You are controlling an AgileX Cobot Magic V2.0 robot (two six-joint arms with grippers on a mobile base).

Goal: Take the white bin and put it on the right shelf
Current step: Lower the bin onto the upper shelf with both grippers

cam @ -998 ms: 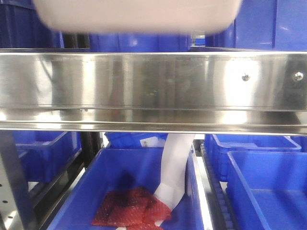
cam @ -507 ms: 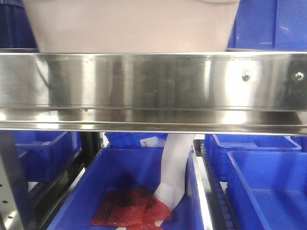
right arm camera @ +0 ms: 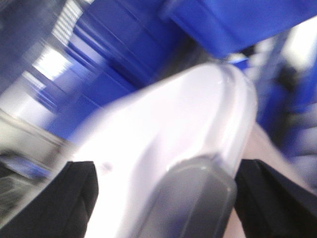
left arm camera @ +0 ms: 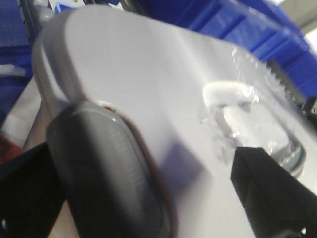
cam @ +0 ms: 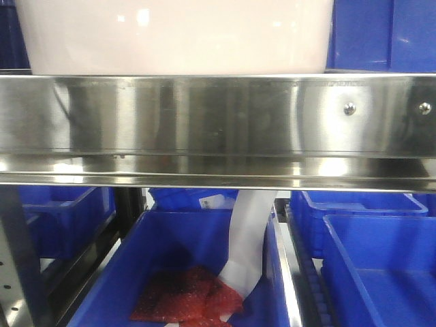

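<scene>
The white bin [cam: 177,37] fills the top of the front view, its lower part hidden behind the upper edge of the right shelf's shiny steel front rail [cam: 204,116], which bears two screw heads [cam: 349,108]. I cannot tell if the bin rests on the shelf. In the left wrist view my left gripper [left arm camera: 111,171] is shut on the bin's lid edge [left arm camera: 148,84], grey pad on top, near the recessed handle [left arm camera: 242,114]. In the right wrist view my right gripper [right arm camera: 193,198] is shut on the opposite lid edge [right arm camera: 173,124]. The lower fingers are hidden.
Below the rail an open blue bin [cam: 170,238] holds red packets [cam: 184,296] and a white sheet [cam: 248,238]. More blue bins stand at the lower right [cam: 375,259], lower left [cam: 61,218] and behind the white bin at upper right [cam: 381,34]. A rack post [cam: 20,272] is at lower left.
The white bin has come down in the front view, from only its underside at the top edge to its side reaching the rail's top edge. It also looks wider.
</scene>
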